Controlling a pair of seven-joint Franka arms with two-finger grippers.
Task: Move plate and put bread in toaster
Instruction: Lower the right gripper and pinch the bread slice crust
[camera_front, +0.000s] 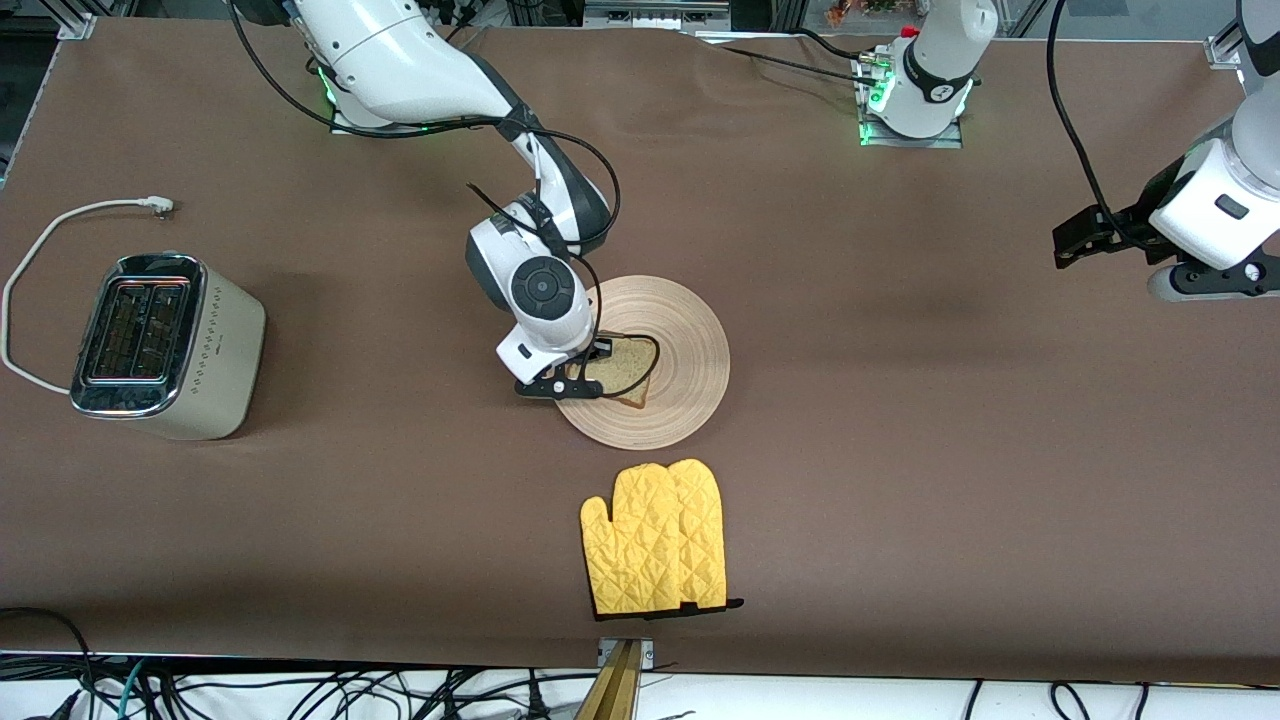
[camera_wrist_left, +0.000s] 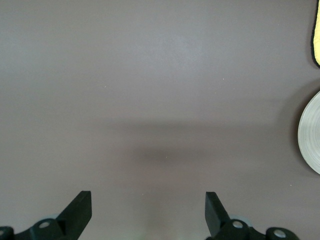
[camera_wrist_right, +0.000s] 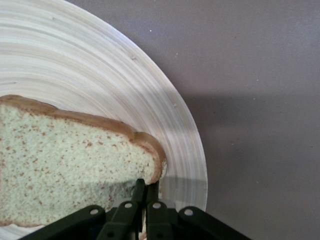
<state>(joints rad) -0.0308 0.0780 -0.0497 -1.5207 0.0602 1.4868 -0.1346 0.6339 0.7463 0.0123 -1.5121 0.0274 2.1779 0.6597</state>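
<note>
The round beige plate (camera_front: 690, 340) lies mid-table with the slice of bread (camera_front: 625, 372) on it. My right gripper (camera_front: 582, 378) is low over the plate's edge toward the right arm's end of the table, shut on the bread's crust edge. In the right wrist view the fingers (camera_wrist_right: 141, 189) pinch the bread (camera_wrist_right: 65, 155) above the plate (camera_wrist_right: 100, 75). The cream toaster (camera_front: 165, 345) stands at the right arm's end, slots up. My left gripper (camera_front: 1075, 240) waits open and empty over bare table at the left arm's end, and its own view shows it (camera_wrist_left: 148, 210) the same way.
A yellow oven mitt (camera_front: 655, 540) lies nearer the front camera than the plate. The toaster's white cord (camera_front: 40, 240) loops beside it. The left wrist view shows an edge of the plate (camera_wrist_left: 311, 132) and of the mitt (camera_wrist_left: 317, 35).
</note>
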